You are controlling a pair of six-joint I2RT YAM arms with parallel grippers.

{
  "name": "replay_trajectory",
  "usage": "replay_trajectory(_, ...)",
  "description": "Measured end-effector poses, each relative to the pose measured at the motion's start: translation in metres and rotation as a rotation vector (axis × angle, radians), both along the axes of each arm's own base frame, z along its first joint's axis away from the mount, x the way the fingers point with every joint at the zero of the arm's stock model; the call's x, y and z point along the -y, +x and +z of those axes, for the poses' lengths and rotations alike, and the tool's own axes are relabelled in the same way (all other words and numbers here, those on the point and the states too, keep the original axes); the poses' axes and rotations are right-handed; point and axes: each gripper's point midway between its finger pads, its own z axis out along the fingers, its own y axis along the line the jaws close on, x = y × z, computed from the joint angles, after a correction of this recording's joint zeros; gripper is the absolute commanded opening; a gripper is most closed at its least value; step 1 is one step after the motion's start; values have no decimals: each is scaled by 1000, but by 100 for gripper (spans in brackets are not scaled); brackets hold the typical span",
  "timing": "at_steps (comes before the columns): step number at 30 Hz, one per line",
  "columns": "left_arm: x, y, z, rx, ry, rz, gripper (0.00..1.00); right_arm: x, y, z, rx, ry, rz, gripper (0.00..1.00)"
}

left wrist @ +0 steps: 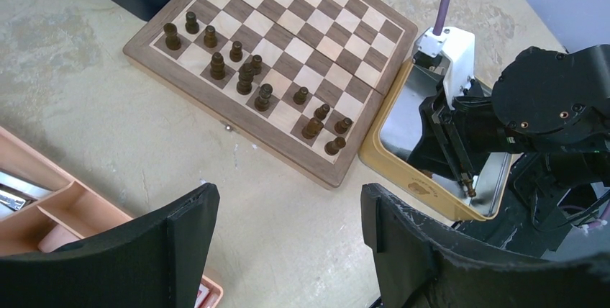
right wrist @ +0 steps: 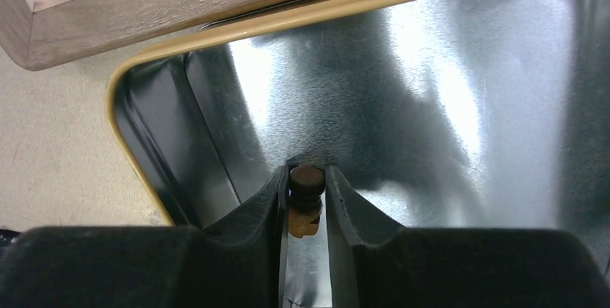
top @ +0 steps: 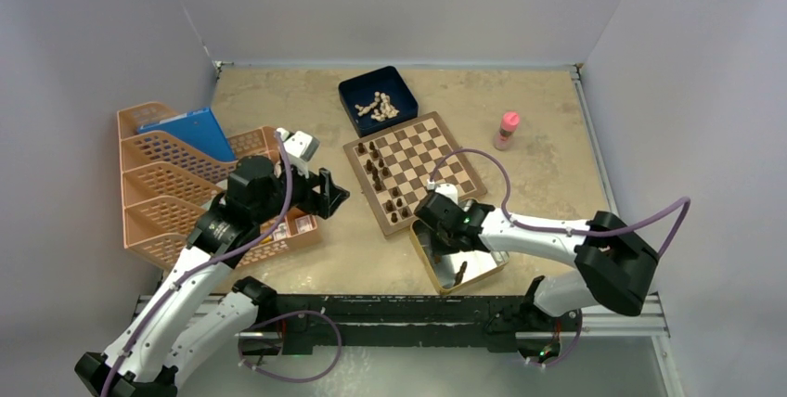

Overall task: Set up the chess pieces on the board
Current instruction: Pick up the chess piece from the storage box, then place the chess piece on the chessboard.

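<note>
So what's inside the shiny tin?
The right pincer reaches into the tin, squeezing one dark brown chess piece. The pincer covers part of the tin's floor, so I can't tell if more pieces lie there.

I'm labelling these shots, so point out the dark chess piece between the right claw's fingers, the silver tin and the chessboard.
dark chess piece [right wrist: 307, 182]: right wrist view, its round head.
silver tin [right wrist: 431, 106]: right wrist view, bare shiny floor.
chessboard [top: 432, 153]: top external view, bare middle squares.
</note>
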Motion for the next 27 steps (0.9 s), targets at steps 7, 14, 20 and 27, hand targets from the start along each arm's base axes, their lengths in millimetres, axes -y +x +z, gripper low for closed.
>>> replay_trajectory(7,0,-1,1,2,-3,-2,68,8,5,9,37,-7,-55,16)
replay_trajectory(14,8,-7,1,-58,-65,-10,66,1,15,47,107,78,-106,17)
replay_trajectory(20,25,-25,11,-130,-214,-73,64,-19,23,97,180,262,-123,16)
replay_trajectory(27,40,-40,17,-163,-280,-178,62,-42,18,132,190,437,-70,17)
